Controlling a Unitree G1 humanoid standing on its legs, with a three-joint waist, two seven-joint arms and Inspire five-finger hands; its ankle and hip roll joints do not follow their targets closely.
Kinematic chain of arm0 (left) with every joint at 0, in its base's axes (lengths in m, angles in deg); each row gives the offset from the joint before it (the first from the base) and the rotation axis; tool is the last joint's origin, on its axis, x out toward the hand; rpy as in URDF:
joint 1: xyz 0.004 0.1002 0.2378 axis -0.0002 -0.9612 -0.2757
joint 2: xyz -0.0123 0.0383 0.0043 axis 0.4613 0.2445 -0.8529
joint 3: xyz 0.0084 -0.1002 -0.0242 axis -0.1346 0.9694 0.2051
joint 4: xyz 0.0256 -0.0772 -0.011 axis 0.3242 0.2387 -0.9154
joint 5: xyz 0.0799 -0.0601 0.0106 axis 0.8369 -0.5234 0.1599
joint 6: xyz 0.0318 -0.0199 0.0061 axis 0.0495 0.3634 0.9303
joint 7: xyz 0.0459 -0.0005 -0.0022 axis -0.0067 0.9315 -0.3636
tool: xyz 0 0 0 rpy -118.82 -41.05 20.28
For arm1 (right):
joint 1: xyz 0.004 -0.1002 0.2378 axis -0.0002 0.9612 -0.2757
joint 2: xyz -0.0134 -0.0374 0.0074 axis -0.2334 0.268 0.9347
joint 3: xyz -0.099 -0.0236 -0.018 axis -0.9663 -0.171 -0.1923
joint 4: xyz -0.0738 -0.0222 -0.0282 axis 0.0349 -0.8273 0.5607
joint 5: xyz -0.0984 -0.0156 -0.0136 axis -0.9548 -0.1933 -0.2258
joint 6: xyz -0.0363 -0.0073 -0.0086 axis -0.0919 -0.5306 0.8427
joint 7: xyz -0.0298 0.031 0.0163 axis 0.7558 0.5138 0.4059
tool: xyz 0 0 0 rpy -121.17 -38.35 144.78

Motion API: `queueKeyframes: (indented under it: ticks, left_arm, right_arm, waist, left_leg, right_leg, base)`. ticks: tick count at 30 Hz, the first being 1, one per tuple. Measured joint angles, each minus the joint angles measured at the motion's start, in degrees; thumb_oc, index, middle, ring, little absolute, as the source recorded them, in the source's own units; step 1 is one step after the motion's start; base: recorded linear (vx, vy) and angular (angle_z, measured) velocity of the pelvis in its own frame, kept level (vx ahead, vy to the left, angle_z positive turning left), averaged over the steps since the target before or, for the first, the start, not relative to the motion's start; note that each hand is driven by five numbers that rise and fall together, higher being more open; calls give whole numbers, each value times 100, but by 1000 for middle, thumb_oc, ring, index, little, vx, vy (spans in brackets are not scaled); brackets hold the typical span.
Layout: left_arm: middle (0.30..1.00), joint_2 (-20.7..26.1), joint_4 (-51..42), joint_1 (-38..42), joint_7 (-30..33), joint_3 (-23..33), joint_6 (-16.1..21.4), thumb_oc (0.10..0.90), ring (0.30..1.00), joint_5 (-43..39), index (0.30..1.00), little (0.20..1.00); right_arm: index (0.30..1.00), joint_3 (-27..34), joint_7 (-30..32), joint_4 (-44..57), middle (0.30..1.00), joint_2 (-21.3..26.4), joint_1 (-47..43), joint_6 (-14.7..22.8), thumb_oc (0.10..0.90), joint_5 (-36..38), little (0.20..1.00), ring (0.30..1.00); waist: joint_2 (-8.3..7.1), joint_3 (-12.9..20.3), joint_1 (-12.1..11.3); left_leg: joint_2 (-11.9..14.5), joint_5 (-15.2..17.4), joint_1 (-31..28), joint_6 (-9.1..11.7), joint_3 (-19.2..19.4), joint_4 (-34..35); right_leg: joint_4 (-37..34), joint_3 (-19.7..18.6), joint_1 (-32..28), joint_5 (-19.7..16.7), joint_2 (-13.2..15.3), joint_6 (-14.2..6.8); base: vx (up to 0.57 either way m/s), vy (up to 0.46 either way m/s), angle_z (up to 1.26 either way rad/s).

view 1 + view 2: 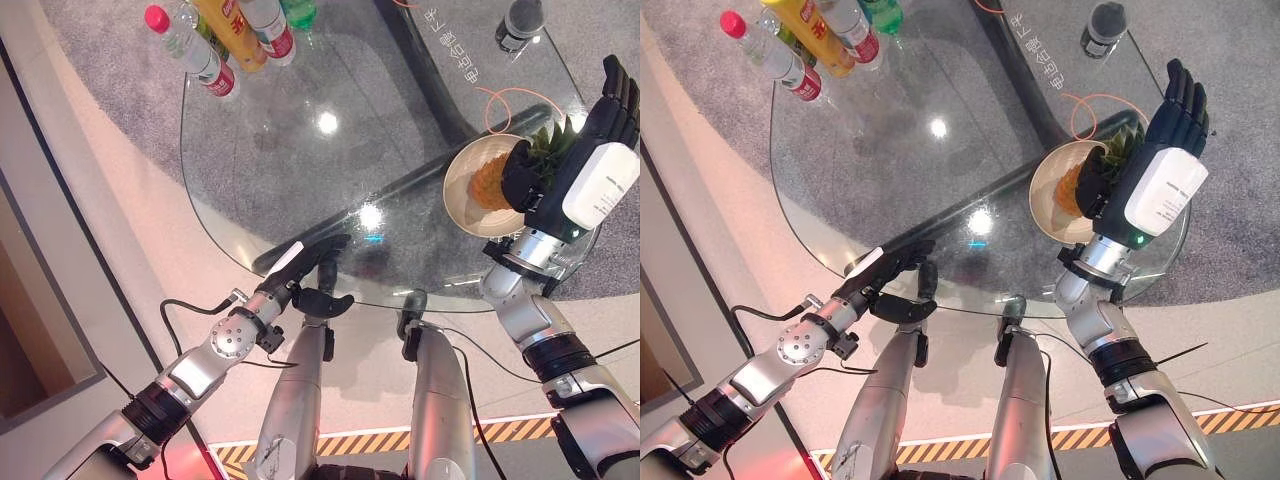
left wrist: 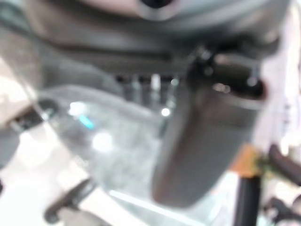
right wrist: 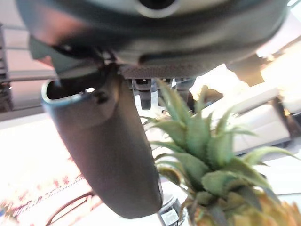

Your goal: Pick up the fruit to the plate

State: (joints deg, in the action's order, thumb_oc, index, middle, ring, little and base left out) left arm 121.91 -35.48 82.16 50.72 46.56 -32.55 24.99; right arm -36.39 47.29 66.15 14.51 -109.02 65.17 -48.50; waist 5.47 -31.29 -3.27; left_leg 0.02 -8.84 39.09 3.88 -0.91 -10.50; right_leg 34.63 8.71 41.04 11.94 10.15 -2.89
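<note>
Left eye view gives you the whole layout: the glass bench (image 1: pixel 300 170) runs across the scene, a cluster of bottles (image 1: pixel 235 35) stands at its far left edge, and the beige plate (image 1: pixel 468 205) sits near its right front edge. The pineapple (image 1: pixel 492 180) lies on that plate, its leafy crown (image 1: pixel 550 145) pointing to the right.

Your right hand (image 1: pixel 590 160) is over the plate with its fingers (image 1: pixel 615 95) straight and spread, reaching past the crown; the thumb (image 1: pixel 520 175) lies along the fruit's body. The right wrist view shows the thumb (image 3: pixel 106 150) straight beside the leaves rather than curled round them, so I judge the hand is not clamping the fruit. Whether the thumb still touches the skin, you cannot tell.

Your left hand (image 1: pixel 315 265) hovers over the bench's near edge, fingers relaxed and holding nothing, well apart from the plate.

By my reading, the placing step is at its end: the fruit is on the plate and the hand has let go. The next move calls for lifting the right hand clear, straight up and back. Mind the crown, since a finger catching the leaves could drag or roll the pineapple off the plate.
</note>
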Motion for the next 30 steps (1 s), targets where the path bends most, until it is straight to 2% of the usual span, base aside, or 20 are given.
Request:
queueKeyframes:
  ticks: [6, 11, 17, 30]
  left_arm:
    - [900, 32, -2, -11, -13, 66, 9, 800, 900, -1, 900, 900]
    - [900, 78, -8, -46, -49, 206, 21, 800, 900, -3, 900, 900]
    - [900, 119, -9, -108, -137, 215, 41, 800, 900, -4, 900, 900]
    - [900, 188, -12, -120, -144, 245, 41, 800, 900, -5, 900, 900]
  right_arm:
    - [900, -148, -378, 386, 900, 163, 99, 84, 800, -176, 900, 900]
    - [900, -300, -745, 548, 900, 162, 229, 540, 800, -319, 900, 900]
    - [900, -382, -1059, 773, 900, 161, 366, 982, 800, -362, 900, 900]
    - [900, -755, -1760, 968, 900, 159, 528, 1509, 800, -385, 900, 900]
  waist:
    - [-21, 3, -12]
    - [-97, 7, -13]
    - [-101, 5, -3]
    - [-138, 4, -31]
  left_leg:
    - [8, -22, -24, -14, -48, 7]
    - [2, 17, -178, -4, -75, 61]
    - [6, 27, -188, -15, -100, 59]
    - [-7, 20, -469, -10, -145, 156]
  right_leg:
    - [3, 47, -59, 4, -10, -5]
    - [-6, 54, -192, 33, -8, -13]
    - [-75, 119, -255, 27, -8, 4]
    - [-111, 156, -540, 56, 1, -9]
  base:
    - [3, -8, 2]
    - [0, -1, 1]
    - [-4, 1, 1]
    - [-1, 4, 2]
